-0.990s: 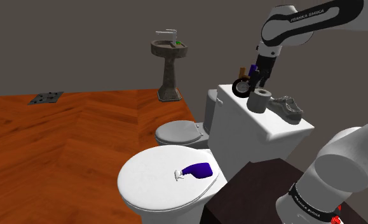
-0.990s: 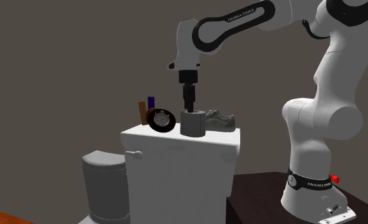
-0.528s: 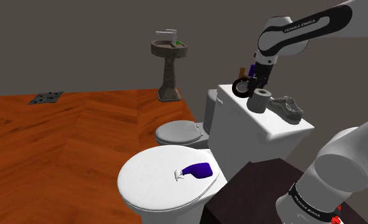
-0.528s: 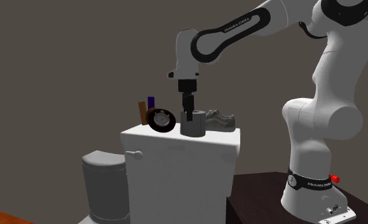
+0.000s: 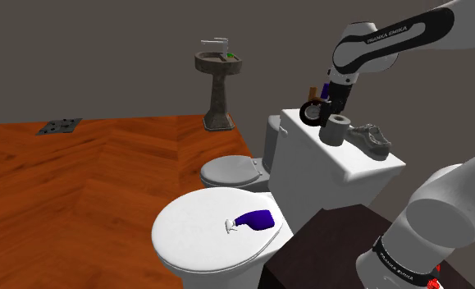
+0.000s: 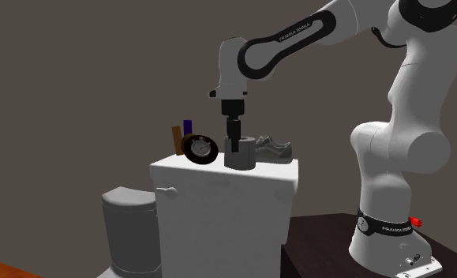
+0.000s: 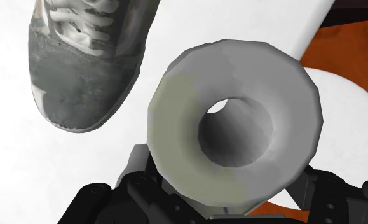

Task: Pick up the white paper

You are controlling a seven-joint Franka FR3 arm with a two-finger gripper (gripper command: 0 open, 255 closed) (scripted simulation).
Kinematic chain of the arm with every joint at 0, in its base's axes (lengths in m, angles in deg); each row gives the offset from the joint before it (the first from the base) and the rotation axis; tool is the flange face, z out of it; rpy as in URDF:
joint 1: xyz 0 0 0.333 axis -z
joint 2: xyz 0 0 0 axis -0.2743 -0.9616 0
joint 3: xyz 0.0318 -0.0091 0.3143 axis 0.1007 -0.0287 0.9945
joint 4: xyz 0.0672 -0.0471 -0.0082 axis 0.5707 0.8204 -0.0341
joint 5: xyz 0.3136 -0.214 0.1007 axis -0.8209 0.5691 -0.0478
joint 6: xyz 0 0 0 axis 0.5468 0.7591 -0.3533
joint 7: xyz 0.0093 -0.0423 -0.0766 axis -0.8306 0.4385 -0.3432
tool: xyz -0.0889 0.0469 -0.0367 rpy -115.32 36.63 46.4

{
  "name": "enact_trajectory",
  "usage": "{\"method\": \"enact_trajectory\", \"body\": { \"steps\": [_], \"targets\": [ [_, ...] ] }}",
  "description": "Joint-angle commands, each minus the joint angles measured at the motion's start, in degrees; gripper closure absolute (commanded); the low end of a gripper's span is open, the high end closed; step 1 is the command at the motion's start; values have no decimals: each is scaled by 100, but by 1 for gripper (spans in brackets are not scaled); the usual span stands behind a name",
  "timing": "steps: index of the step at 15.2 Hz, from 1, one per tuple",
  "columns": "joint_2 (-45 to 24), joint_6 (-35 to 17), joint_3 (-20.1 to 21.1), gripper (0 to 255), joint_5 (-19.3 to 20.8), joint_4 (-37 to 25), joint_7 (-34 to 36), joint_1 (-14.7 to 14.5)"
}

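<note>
- Grey shoe (image 7: pixel 81 57): toe end visible, rest cut off.
- Grey paper roll (image 7: pixel 176 121): upright on toilet tank (image 6: pixel 211 170), beside shoe; fingers (image 7: pixel 136 175) spread either side, tips hidden behind it.
- Gripper (image 6: pixel 234 144): pose unchanged since half-second-earlier frame.

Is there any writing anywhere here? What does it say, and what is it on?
"FRANKA EMIKA": white letters on the dark stretch of the forearm.
White lettering on the black band round the arm's base: too small to read.
The paper roll and the shoe carry no writing that I can see.
</note>
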State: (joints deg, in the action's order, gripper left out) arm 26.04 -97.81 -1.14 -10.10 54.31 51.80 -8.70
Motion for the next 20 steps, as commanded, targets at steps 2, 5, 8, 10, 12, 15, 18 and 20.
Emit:
{"method": "enact_trajectory", "body": {
  "steps": [2,5,8,10,12,15,18,20],
  "targets": [
    [-13,13,4,255,-10,11,-4,-7],
    [21,178,13,255,-12,-121,-15,-7],
    [85,420,40,255,-16,-300,-12,-11],
    [121,579,58,255,-20,-425,-11,-14],
    [152,738,76,255,-25,-553,-11,-17],
    [187,974,101,255,-34,-754,-13,-24],
    [210,1208,123,255,-45,-965,-18,-31],
    [211,1219,124,255,-46,-976,-18,-31]
  ]
}}
